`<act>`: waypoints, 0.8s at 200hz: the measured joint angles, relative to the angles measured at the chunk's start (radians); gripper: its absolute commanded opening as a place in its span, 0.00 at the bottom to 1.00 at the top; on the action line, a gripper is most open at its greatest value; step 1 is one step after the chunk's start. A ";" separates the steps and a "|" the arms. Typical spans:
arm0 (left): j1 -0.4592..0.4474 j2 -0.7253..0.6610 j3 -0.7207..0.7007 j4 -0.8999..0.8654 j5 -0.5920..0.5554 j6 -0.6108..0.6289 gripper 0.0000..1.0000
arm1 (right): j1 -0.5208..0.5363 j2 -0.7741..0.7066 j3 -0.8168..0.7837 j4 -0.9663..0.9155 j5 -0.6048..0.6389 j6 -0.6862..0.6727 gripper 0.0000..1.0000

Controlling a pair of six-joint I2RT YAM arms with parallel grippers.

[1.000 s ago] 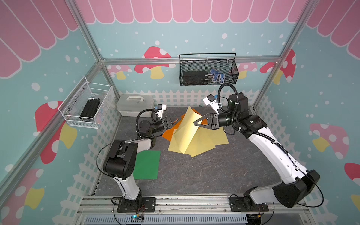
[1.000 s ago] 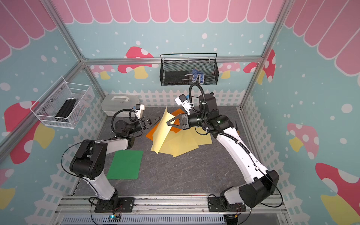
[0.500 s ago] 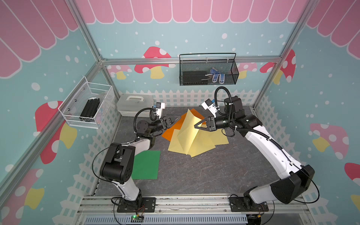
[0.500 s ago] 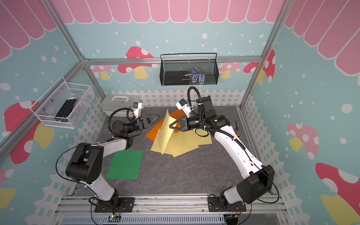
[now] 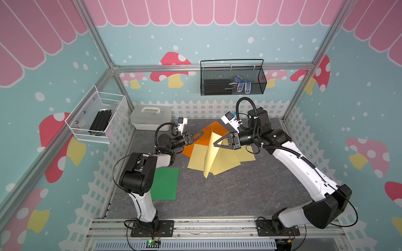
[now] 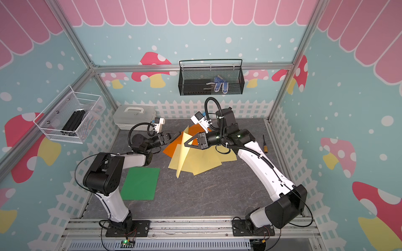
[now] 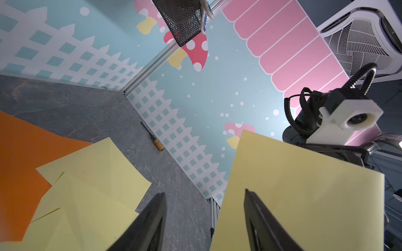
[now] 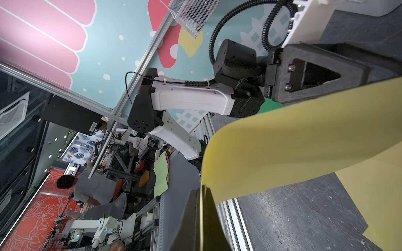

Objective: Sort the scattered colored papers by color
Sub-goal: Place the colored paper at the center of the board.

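My right gripper [image 8: 203, 189] is shut on the edge of a pale yellow paper [image 5: 210, 156], which hangs upright and almost edge-on above the pile. In both top views it [image 5: 214, 144] [image 6: 185, 144] faces my left gripper [image 5: 201, 133] [image 6: 179, 132] across that sheet [image 6: 182, 152]. The left gripper [image 7: 204, 192] is open, and the lifted sheet [image 7: 304, 195] has its edge in line with the gap between the jaws. More yellow papers [image 5: 226, 160] lie flat, overlapping an orange paper [image 5: 191, 147]. A green paper [image 5: 165, 183] lies alone beside the left arm.
A white lidded box [image 5: 151, 117] stands at the back left. A screwdriver [image 6: 265, 143] lies by the right fence. A black wire basket [image 5: 232, 80] hangs on the back wall and a white mesh basket [image 5: 97, 118] on the left wall.
My left gripper has opened wider. The right gripper has kept its hold, and the sheet has turned more edge-on.
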 measured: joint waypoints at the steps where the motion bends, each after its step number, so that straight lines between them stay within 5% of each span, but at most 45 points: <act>1: 0.000 0.000 0.000 0.000 0.000 -0.001 0.63 | 0.000 0.000 0.000 0.001 0.000 0.000 0.00; 98: -0.082 0.064 0.020 0.001 -0.005 -0.011 0.60 | 0.002 -0.027 -0.001 0.103 -0.026 0.047 0.00; 160: -0.072 0.063 0.015 0.001 -0.004 -0.011 0.59 | -0.026 0.046 -0.021 -0.063 0.076 -0.064 0.00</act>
